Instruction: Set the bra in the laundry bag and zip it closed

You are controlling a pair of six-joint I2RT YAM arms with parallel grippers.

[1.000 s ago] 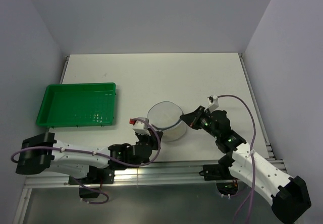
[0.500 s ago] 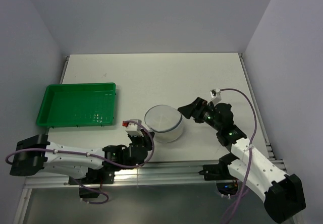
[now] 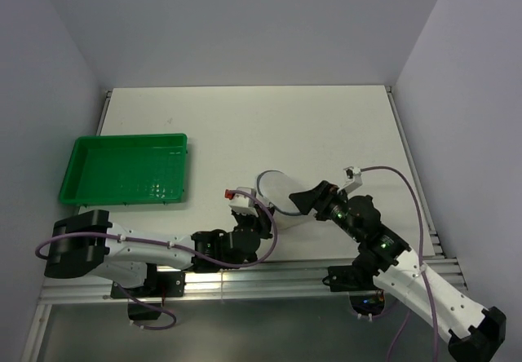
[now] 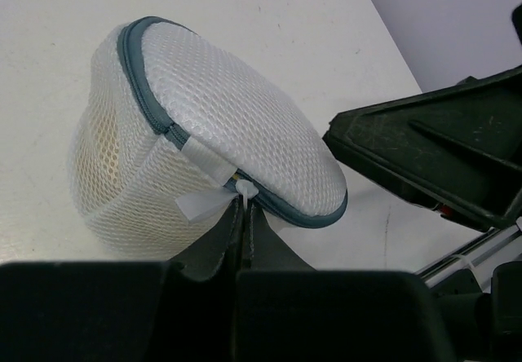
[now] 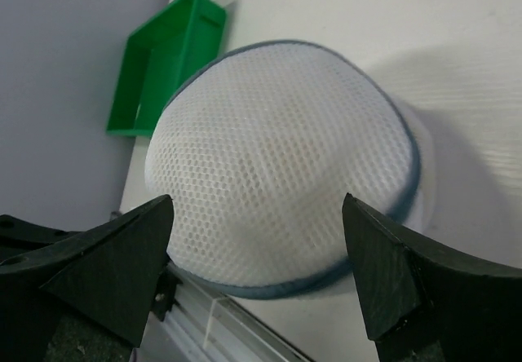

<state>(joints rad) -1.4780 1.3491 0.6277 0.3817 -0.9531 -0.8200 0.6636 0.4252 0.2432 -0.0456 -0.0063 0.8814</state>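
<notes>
Two grippers attend one bag. The laundry bag sits on the table at near centre, tipped so that its round lid faces right and somewhat up, well apart from the green tray on the left.

Left gripper: fingers pressed together, pinching the zip pull and its white ribbon tab at the bag's near-left rim. The bag body lies directly beyond the fingertips, up and to the left of them in the left wrist view.

Right gripper: jaws spread wide, pointing left at the lid, one finger either side of the bag in its own wrist view. The left wrist view shows a gap between the right gripper's dark finger and the bag's right edge. No grasp is made.

Bra: a pale yellow tint behind the mesh side wall. Judged to be inside the bag.

Zipper trim: it runs round the lid rim as a curve, passing through the pull. How much of it is unclosed cannot be told.

Finding: the left arm holds the pull and is the nearer. Travel must follow the rim's curve, not a straight line. The right gripper is placed to brace the opposite side. If it does not, the light bag will likely be dragged with the pull.
</notes>
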